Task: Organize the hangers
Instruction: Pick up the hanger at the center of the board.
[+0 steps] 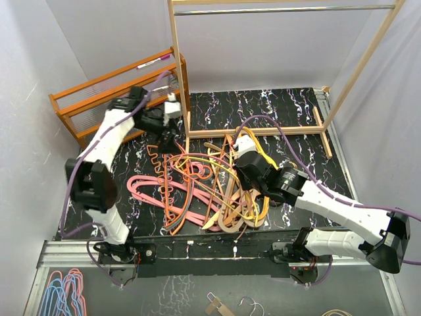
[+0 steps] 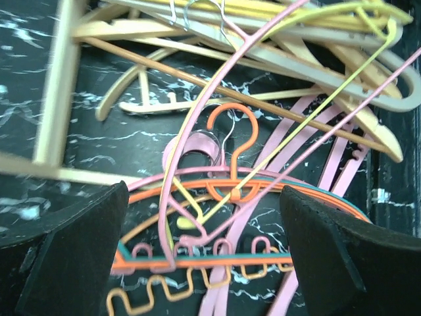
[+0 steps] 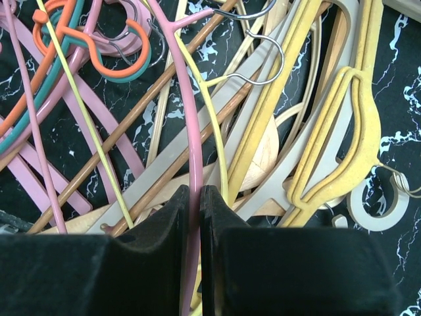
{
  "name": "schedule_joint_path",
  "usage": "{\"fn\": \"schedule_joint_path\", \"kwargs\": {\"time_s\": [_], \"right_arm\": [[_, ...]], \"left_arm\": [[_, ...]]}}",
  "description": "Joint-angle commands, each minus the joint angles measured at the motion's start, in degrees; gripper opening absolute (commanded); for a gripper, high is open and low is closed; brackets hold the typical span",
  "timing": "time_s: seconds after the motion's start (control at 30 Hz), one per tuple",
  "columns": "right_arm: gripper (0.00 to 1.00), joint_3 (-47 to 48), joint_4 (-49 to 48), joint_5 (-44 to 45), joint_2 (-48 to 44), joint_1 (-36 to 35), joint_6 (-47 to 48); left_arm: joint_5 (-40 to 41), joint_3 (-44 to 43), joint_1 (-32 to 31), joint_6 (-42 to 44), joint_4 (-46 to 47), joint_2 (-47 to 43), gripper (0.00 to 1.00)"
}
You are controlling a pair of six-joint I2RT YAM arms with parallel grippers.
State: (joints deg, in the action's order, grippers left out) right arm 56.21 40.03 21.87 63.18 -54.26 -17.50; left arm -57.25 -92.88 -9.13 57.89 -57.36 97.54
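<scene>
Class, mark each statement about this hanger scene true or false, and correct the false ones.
1. The right gripper is shut on a thin pink hanger. True.
2. The left gripper grips a hanger too. False: it is open and holds nothing.
3. The hangers lie in neat sorted rows. False: they lie tangled in a pile on the table.
4. A slatted wooden rack stands at the table's far left corner. True.

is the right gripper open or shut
Shut. The right gripper pinches a pink hanger by its bar, jaws nearly touching.
</scene>
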Motion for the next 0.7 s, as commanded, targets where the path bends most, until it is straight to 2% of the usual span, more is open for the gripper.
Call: {"fn": "schedule_joint_path", "kwargs": {"time_s": [0.0,0.13,0.3,0.4,0.53,0.67], "right_arm": [[0.08,-0.82,-6.45,-0.73,-2.41,-0.27,-0.4],[0.08,-1.07,-6.18,-1.05,-2.74,-0.31,-0.96],[0.08,-1.65,-6.79,-1.48,-3.71,-0.3,-0.93],[0.08,-1.79,-6.94,-2.22,-4.26,-0.26,-0.89],[0.08,-2.48,-7.89,-3.51,-5.73,-0.29,-1.02],[0.08,-3.51,-9.29,-4.85,-7.9,-0.29,-1.46]], "left_arm": [[3.62,-0.96,-6.79,5.74,-0.06,4.5,0.97],[8.27,4.27,-11.08,3.42,10.38,3.22,0.97],[10.87,5.43,-14.48,2.03,13.98,4.61,0.96],[14.83,8.04,-16.1,-0.96,20.17,4.77,0.94],[19.72,10.8,-17.92,-1.55,24.65,5.79,0.89],[22.78,10.56,-18.45,-2.1,25.49,7.51,0.79]]}}
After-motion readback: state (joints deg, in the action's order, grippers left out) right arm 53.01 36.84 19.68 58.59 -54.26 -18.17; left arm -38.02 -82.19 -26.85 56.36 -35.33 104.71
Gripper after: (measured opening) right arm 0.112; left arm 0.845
